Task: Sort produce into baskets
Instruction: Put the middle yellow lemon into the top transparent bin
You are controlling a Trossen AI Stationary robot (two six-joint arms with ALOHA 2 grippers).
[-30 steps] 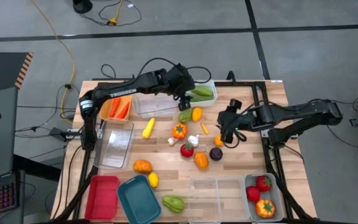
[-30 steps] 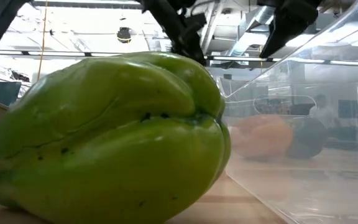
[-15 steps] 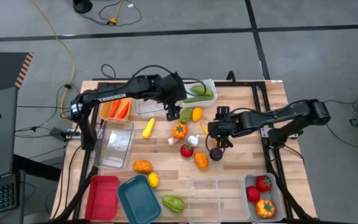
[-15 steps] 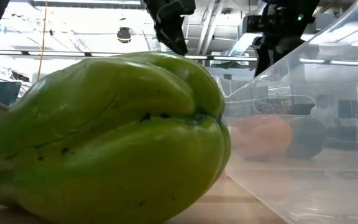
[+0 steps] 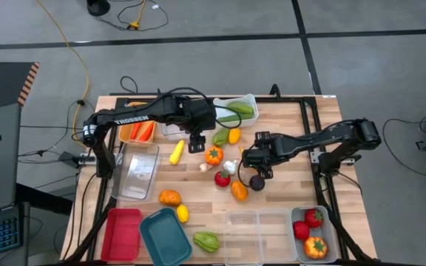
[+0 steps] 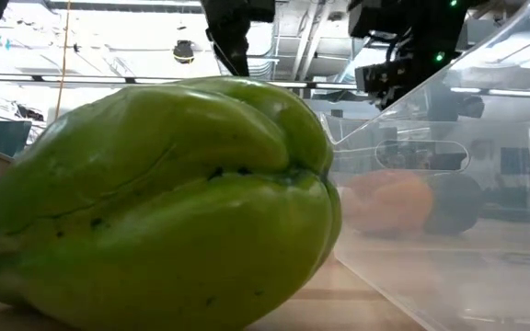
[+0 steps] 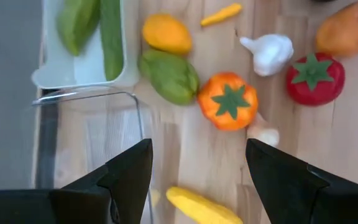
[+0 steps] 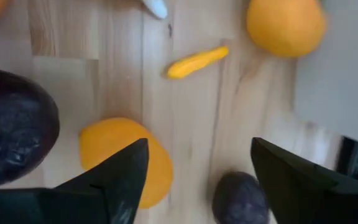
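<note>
bench [image 5: 287, 199]: pale wood slats, produce scattered | floor [image 5: 220, 66]: grey, yellow cable [image 5: 69, 44] | left hand [image 5: 196, 142]: open, empty; right hand [image 5: 256, 171]: open, empty

Left gripper [image 5: 196, 142] shifted away from the green produce, right gripper [image 5: 251, 164] lowered, jaws wider

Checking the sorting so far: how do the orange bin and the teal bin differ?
The orange bin holds orange-red produce; the teal bin holds nothing. The orange bin lies at the table's far edge under the left arm, square to it; the teal bin sits at the near edge, skewed. Both are shallow, rounded rectangles.
</note>
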